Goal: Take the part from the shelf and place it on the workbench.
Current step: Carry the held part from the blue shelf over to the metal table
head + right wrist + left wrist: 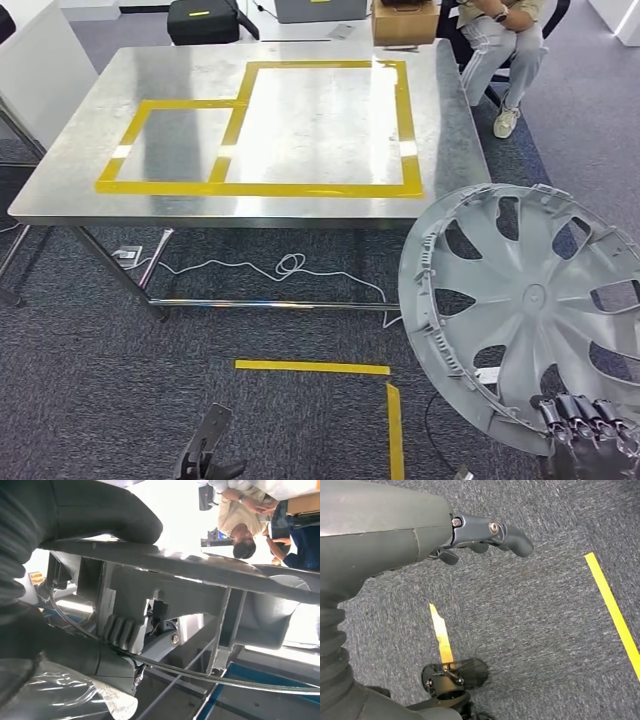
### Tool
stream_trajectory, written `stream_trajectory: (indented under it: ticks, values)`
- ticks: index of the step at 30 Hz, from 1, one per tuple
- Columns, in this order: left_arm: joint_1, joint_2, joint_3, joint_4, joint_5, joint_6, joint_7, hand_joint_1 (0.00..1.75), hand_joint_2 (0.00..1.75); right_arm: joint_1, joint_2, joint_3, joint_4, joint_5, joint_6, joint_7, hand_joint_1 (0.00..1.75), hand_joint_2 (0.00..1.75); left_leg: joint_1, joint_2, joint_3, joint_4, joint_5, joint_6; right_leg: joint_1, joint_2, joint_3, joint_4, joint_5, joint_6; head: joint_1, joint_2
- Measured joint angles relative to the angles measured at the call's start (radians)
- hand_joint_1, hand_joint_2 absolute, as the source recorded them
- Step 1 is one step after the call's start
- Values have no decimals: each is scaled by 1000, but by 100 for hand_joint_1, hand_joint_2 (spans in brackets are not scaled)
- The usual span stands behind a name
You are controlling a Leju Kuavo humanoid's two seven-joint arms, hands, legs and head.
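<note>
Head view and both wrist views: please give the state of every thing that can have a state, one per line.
wheel cover: held up in the air beside the workbench, tilted, gripped at its lower rim.
right robot hand: fingers closed on the wheel cover rim.
left robot hand: hanging above the carpet, holding nothing, fingers apart.
workbench: bare metal top with yellow tape outlines, nothing placed on it.

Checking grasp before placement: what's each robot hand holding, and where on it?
Right robot hand grips the grey wheel cover at its lower rim, held upright short of the workbench. Left robot hand holds nothing, hanging over the carpet.
</note>
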Motion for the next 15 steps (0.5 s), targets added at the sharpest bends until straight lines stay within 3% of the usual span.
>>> stream_trajectory:
  ticks: [5,10,15]
  values:
    - [0,0,0,0,0,0,0,0,175,0,0,0,0,0,0,-1,175,175,2,1,2,-6,0,-1,6,-2,1,1,-5,-10,0,0]
    - [0,0,0,0,0,0,0,0,175,0,0,0,0,0,0,-1,175,175,6,1,1,-8,-3,-27,9,-3,1,1,-6,-12,1,0]
    - [0,0,0,0,0,0,0,0,175,0,0,1,0,0,0,-1,175,175,6,2,0,-8,-5,-32,8,-4,5,-5,-6,-12,1,0]
